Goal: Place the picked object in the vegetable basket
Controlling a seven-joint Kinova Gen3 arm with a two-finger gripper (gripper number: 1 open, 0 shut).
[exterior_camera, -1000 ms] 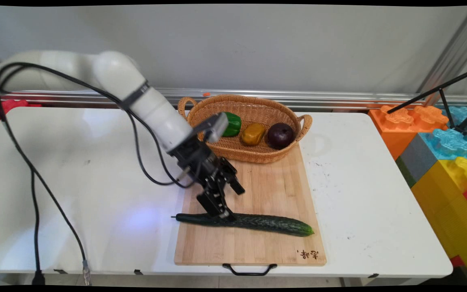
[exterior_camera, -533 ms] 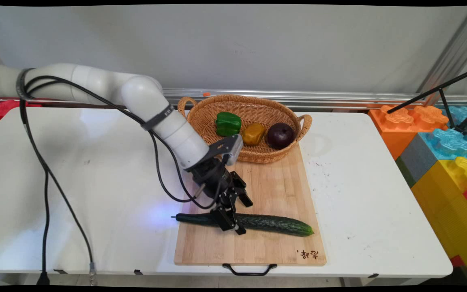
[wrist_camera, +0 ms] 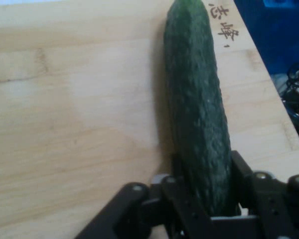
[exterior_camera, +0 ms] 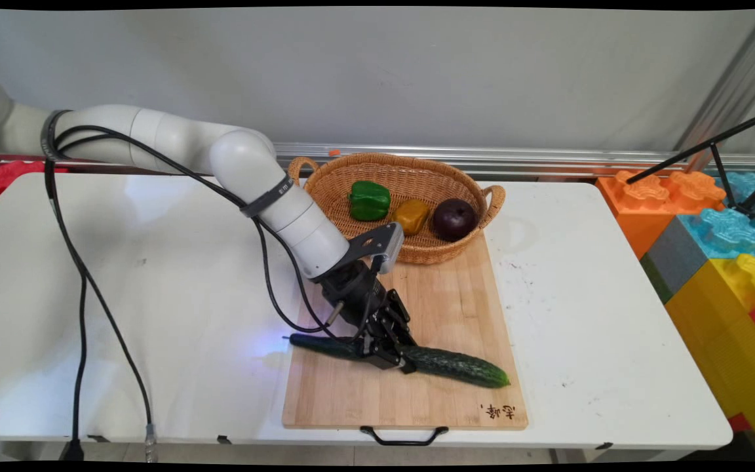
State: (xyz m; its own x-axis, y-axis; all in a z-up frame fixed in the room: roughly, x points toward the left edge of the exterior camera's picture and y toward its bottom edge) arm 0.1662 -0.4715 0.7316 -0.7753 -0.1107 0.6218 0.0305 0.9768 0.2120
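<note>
A long dark green cucumber [exterior_camera: 456,362] lies across the wooden cutting board [exterior_camera: 443,301], its stem end hanging over the board's left edge. My gripper [exterior_camera: 387,354] is down on the cucumber's middle-left part and shut on it. In the hand view the cucumber [wrist_camera: 197,109] runs up from between the two black fingers [wrist_camera: 241,172], which press its sides, with the board [wrist_camera: 74,114] beneath.
A wicker basket [exterior_camera: 333,190] stands at the board's far end with a green pepper [exterior_camera: 369,200], a yellow pepper [exterior_camera: 410,216] and a dark purple fruit [exterior_camera: 453,219]. Coloured foam blocks [exterior_camera: 718,242] are stacked beyond the table's right edge. Black cables [exterior_camera: 82,295] hang over the left.
The gripper came down over the cucumber and shut on it. The cucumber has tilted a little, its right end turning toward the near edge.
</note>
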